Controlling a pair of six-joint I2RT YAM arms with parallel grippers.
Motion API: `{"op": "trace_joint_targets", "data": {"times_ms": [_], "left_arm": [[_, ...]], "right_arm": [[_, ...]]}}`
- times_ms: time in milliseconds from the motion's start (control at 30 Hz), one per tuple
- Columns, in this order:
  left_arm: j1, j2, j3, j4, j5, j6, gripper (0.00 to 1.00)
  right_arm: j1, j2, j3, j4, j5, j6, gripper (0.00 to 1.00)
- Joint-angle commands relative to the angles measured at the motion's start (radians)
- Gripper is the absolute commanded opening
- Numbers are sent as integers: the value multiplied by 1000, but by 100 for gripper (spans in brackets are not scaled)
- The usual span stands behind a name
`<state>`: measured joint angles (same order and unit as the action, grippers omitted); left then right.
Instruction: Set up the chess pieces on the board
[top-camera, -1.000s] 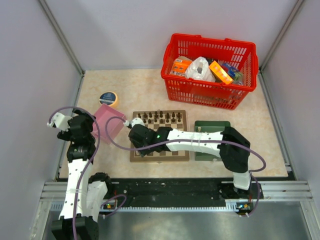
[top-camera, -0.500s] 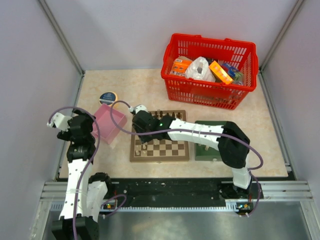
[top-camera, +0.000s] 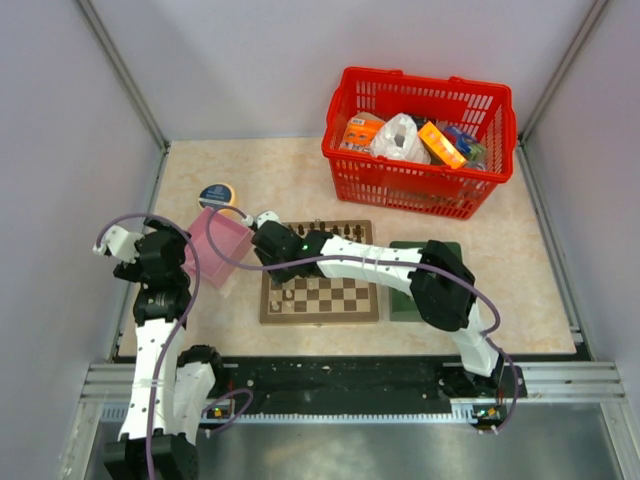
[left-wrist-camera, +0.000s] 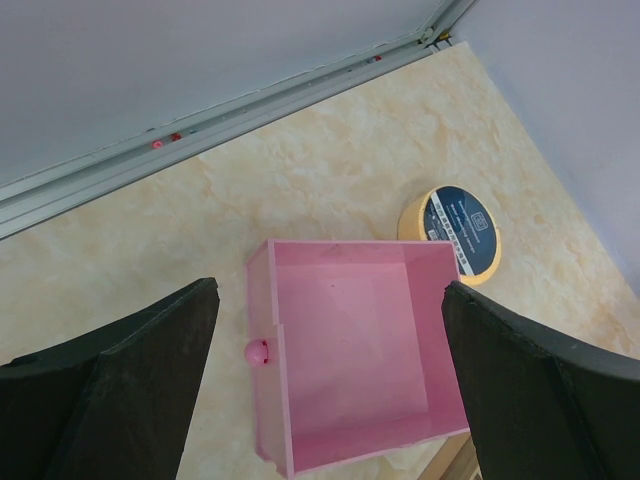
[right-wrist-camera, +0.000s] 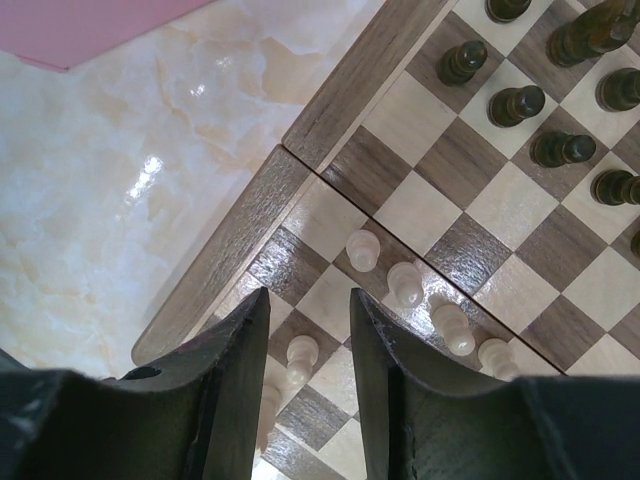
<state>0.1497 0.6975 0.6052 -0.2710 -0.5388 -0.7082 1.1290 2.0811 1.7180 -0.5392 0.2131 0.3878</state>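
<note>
The board (top-camera: 320, 316) lies mid-table, with dark chess pieces (top-camera: 320, 233) along its far rows and cream ones (top-camera: 290, 295) near its left side. My right gripper (top-camera: 264, 224) hovers over the middle of the board's left side. In the right wrist view its jaws (right-wrist-camera: 308, 300) stand narrowly apart with nothing gripped. A cream pawn (right-wrist-camera: 300, 355) stands on a square below the gap. More cream pawns (right-wrist-camera: 405, 283) and dark pieces (right-wrist-camera: 515, 100) stand to the right. My left gripper (left-wrist-camera: 330, 290) hangs wide open left of the empty pink box (left-wrist-camera: 350, 350).
A red basket (top-camera: 420, 140) full of packets stands at the back right. A green tray (top-camera: 425, 250) lies right of the board, under the right arm. A tape roll (top-camera: 217, 194) sits behind the pink box (top-camera: 222, 248). Walls close in on both sides.
My right arm has swung from the board's near left part toward the middle of its left side, and its jaws have narrowed a little. The left arm has not moved.
</note>
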Motion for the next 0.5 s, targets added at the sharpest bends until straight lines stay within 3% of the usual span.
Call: {"op": "trace_joint_targets", "data": {"times_ms": [0, 267, 467], "left_arm": [[7, -16, -7, 24, -3, 7, 99], [7, -12, -10, 32, -1, 7, 99], [8, -13, -9, 29, -6, 9, 99]], "right_arm": [[-5, 30, 75, -18, 32, -23, 37], [-8, -58, 43, -19, 51, -18, 35], [-6, -213, -98, -2, 100, 11, 35]]}}
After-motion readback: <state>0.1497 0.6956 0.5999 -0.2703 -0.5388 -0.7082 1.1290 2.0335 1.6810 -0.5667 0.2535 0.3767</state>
